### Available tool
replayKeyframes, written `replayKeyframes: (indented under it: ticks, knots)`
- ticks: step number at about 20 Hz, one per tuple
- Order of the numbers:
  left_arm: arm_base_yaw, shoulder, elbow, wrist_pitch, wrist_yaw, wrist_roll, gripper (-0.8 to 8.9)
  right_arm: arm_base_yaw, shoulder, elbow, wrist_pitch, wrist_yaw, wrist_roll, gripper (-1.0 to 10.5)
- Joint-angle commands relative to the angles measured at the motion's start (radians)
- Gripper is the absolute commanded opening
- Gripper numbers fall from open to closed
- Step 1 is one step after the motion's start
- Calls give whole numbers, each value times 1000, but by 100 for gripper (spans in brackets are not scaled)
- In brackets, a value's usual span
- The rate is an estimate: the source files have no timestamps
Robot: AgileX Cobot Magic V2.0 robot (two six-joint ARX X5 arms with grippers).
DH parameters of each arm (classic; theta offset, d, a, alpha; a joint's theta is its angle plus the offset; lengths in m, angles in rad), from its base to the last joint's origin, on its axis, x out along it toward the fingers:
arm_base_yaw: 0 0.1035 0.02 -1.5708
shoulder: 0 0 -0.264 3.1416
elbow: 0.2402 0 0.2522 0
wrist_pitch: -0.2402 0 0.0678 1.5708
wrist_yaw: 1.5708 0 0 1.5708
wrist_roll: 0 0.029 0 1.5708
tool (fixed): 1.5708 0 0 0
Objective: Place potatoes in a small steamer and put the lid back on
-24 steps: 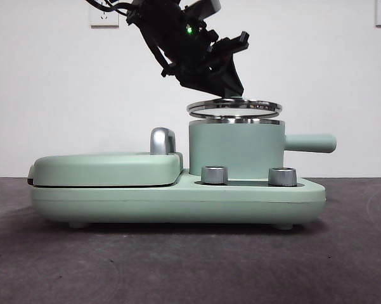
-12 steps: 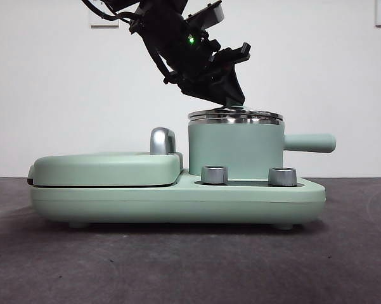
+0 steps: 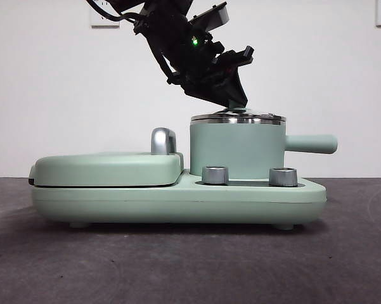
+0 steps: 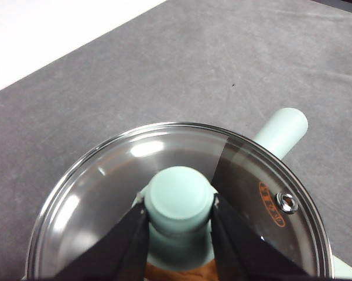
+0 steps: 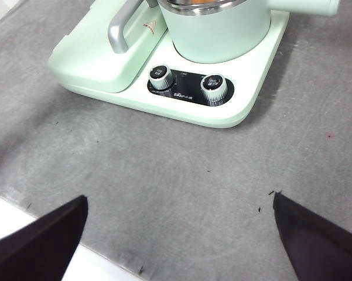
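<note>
The lid [image 3: 237, 118] sits flat on the chrome rim of the small steamer [image 3: 236, 149], no gap visible in the front view. The left gripper [image 4: 178, 219] comes down on it at a slant from above, and its 2 fingers [image 4: 126, 246] pinch the mint knob from either side, touching it. The knob stands upright at the lid's center, directly between the fingers, so the release looks like a plain spreading of the fingers and then a lift along the same slanted line the arm holds. The steamer's stubby handle [image 4: 281, 132] points off to one side, away from the fingers, well clear of them.

A patch of orange-brown shows through the glass just beside the knob: the potatoes [image 4: 178, 274] are inside the steamer, under the lid.

The right gripper [image 5: 178, 234] hangs above the bare bench [image 5: 164, 175], well apart from the appliance, fingers spread wide, holding nothing. The left arm is the only one near the lid. The task looks nearly complete, only letting go remains.
</note>
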Motion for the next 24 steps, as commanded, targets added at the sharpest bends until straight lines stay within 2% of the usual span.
replayKeyframes:
  ticks: [1, 3, 5, 6, 8, 11, 14, 22, 24]
  knots:
    - [-26, 58, 0, -68, 6, 28, 24, 8, 2, 7, 10, 3, 11, 502]
    - [-26, 57, 0, -90, 6, 21, 58, 8, 2, 7, 10, 3, 11, 502]
    - [-26, 47, 0, -103, 6, 10, 247, 8, 2, 7, 10, 3, 11, 502]
    - [-26, 35, 0, -103, 6, 0, 371, 8, 2, 7, 10, 3, 11, 502]
    - [-26, 2, 4, -97, 6, -3, 517, 8, 2, 7, 9, 3, 11, 502]
    - [-23, -88, 15, -120, 6, -4, 537, 8, 2, 7, 10, 3, 11, 502]
    - [-23, -235, 15, -246, 6, -17, 535, 8, 2, 7, 10, 2, 11, 502]
    - [-23, -647, 15, -884, 7, -115, 529, 8, 2, 7, 27, -35, 11, 502]
    - [-23, -723, 14, -1059, 18, -114, 527, 8, 2, 7, 51, -53, 11, 502]
